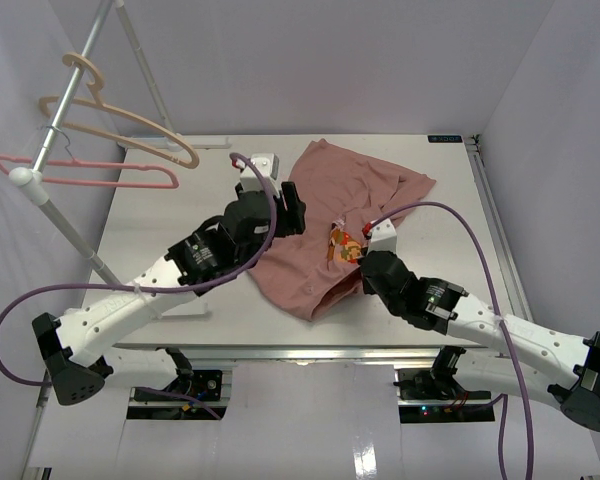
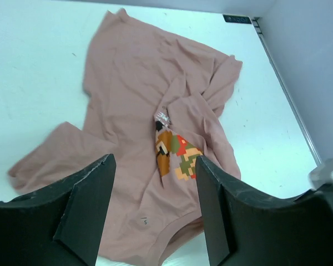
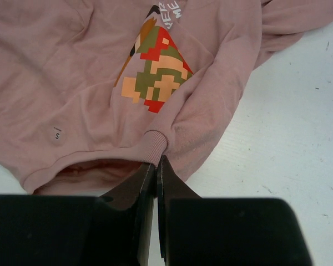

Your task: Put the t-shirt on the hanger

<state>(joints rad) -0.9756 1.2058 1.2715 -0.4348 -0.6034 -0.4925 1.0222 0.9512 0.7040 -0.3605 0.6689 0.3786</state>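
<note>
The dusty-pink t-shirt point(image 1: 355, 185) lies crumpled on the white table point(image 1: 160, 215), its pixel-art print point(image 3: 155, 77) facing up. My right gripper point(image 3: 156, 162) is shut on the ribbed collar point(image 3: 155, 145) at the shirt's near edge. My left gripper point(image 2: 154, 163) hovers open over the shirt's left part, well behind the neck opening. Nothing sits between its fingers point(image 2: 89, 199). In the top view the left gripper point(image 1: 292, 208) is at the shirt's left edge and the right gripper point(image 1: 358, 255) by the print. The thin pink hanger point(image 1: 110, 164) hangs on the rack at far left, away from both arms.
A thicker beige hanger point(image 1: 120, 125) hangs above the pink one on the slanted metal rack pole point(image 1: 70, 90). A small white box point(image 1: 263, 162) sits on the left gripper. Purple cables loop off both arms. Grey walls close in the table.
</note>
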